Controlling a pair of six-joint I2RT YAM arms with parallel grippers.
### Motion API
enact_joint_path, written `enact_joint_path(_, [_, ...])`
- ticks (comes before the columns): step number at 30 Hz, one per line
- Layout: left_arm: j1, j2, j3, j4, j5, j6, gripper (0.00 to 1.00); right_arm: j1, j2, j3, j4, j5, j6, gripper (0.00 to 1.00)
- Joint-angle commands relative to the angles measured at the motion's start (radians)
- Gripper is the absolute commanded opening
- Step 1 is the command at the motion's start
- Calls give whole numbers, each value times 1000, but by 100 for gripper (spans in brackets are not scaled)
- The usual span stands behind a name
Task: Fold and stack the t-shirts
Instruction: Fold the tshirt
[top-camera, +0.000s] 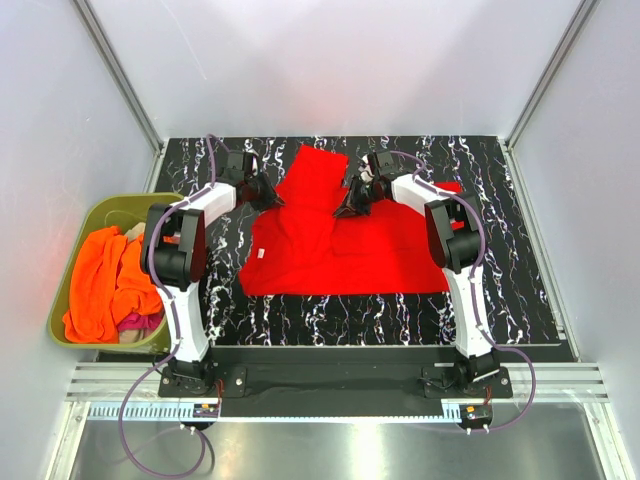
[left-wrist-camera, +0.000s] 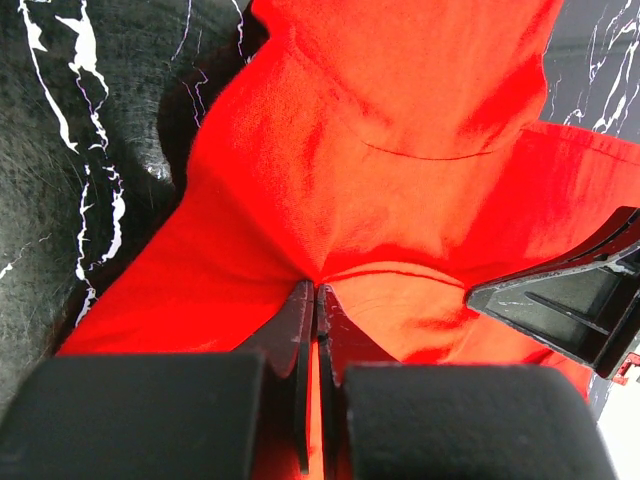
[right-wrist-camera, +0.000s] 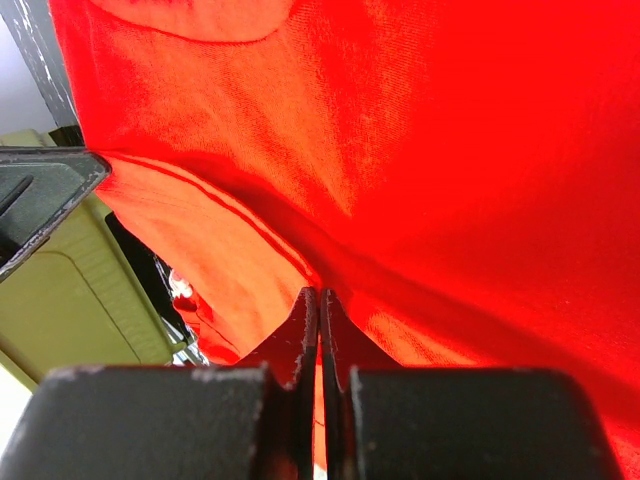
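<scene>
A bright red t-shirt (top-camera: 340, 240) lies spread on the black marbled table (top-camera: 500, 290), with its far part bunched and lifted. My left gripper (top-camera: 270, 195) is shut on the shirt's left far edge; red cloth (left-wrist-camera: 400, 150) is pinched between its tips (left-wrist-camera: 316, 290). My right gripper (top-camera: 352, 203) is shut on the cloth near the shirt's far middle, and folds of the red fabric (right-wrist-camera: 450, 150) run into its closed tips (right-wrist-camera: 320, 293). An orange t-shirt (top-camera: 105, 280) and a magenta one (top-camera: 140, 322) lie heaped in the tub.
An olive-green plastic tub (top-camera: 90, 215) stands off the table's left edge, also seen in the right wrist view as the green tub (right-wrist-camera: 70, 300). White walls and metal frame posts enclose the table. Bare table (top-camera: 540, 220) lies right of the shirt.
</scene>
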Motion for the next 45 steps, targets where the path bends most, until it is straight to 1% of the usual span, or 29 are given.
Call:
enact_joint_path(1, [0, -36, 13, 35, 1, 0, 3, -1, -59, 40, 13, 3, -3, 0])
enact_joint_path(5, [0, -9, 33, 21, -3, -3, 4, -1, -47, 52, 13, 16, -13, 1])
enact_joint_path(6, [0, 2, 36, 15, -6, -6, 6, -1, -44, 55, 11, 28, -19, 1])
enact_joint_path(9, [4, 10, 50, -22, -46, 5, 15, -3, -19, 69, 11, 28, -29, 3])
enact_joint_path(10, [13, 13, 55, -31, -67, 9, 23, -4, -12, 81, 10, 19, -26, 4])
enact_joint_path(11, [18, 16, 59, -32, -66, 18, 29, -7, -4, 85, 10, 16, -23, 5])
enact_joint_path(12, [24, 30, 67, -54, -62, 34, 32, -7, 5, 89, 10, 17, -24, 6])
enact_joint_path(14, [47, 40, 89, -85, -49, 45, 35, -7, 11, 93, 10, 14, -22, 8])
enact_joint_path(15, [52, 27, 86, -88, -45, 60, 38, -7, 15, 95, 8, 13, -24, 13])
enact_joint_path(16, [59, 14, 79, -83, -42, 71, 43, -9, 15, 98, 7, 14, -29, 16])
enact_joint_path(17, [59, -1, 67, -79, -43, 84, 45, -10, 13, 98, 4, 14, -32, 18])
enact_joint_path(18, [59, -31, 66, -77, -45, 119, 46, -12, 13, 104, 4, 17, -33, 21])
enact_joint_path(20, [59, -58, 58, -80, -60, 140, 48, -21, 13, 113, -15, 26, -33, 28])
enact_joint_path(21, [61, -79, 56, -91, -64, 152, 48, -24, 16, 128, -29, 46, -30, 35])
enact_joint_path(24, [61, -105, 41, -95, -51, 141, 46, -36, 22, 158, -81, 59, -26, 37])
enact_joint_path(25, [61, -108, 26, -97, -28, 132, 45, -38, 19, 170, -111, 68, -32, 41])
enact_joint_path(26, [61, -111, 15, -95, -13, 121, 44, -38, 16, 174, -130, 77, -39, 42])
enact_joint_path(27, [61, -121, 3, -95, -2, 97, 41, -38, 4, 181, -148, 97, -59, 46])
enact_joint_path(28, [61, -125, -11, -97, 15, 86, 40, -41, -4, 181, -185, 106, -70, 51])
enact_joint_path(31, [59, -160, -107, -106, 11, 49, 38, -56, -34, 170, -254, 151, -105, 54])
enact_joint_path(33, [61, -186, -146, -124, 3, 28, 36, -81, -48, 159, -269, 158, -121, 54])
enact_joint_path(36, [55, -237, -235, -141, 4, -16, 35, -104, -47, 161, -286, 165, -141, 49])
enact_joint_path(38, [35, -280, -296, -149, -2, -20, 34, -124, -47, 159, -297, 184, -147, 46])
enact_joint_path(40, [27, -306, -330, -158, -37, -14, 34, -150, -48, 155, -299, 197, -150, 45])
enact_joint_path(41, [29, -317, -330, -157, -51, -8, 34, -159, -51, 155, -297, 201, -153, 45])
enact_joint_path(42, [29, -331, -306, -158, -77, 29, 37, -180, -54, 156, -299, 211, -151, 45])
enact_joint_path(43, [29, -331, -284, -155, -87, 52, 37, -188, -54, 159, -297, 215, -147, 46])
enact_joint_path(45, [29, -302, -226, -152, -106, 114, 42, -211, -64, 164, -300, 259, -135, 49])
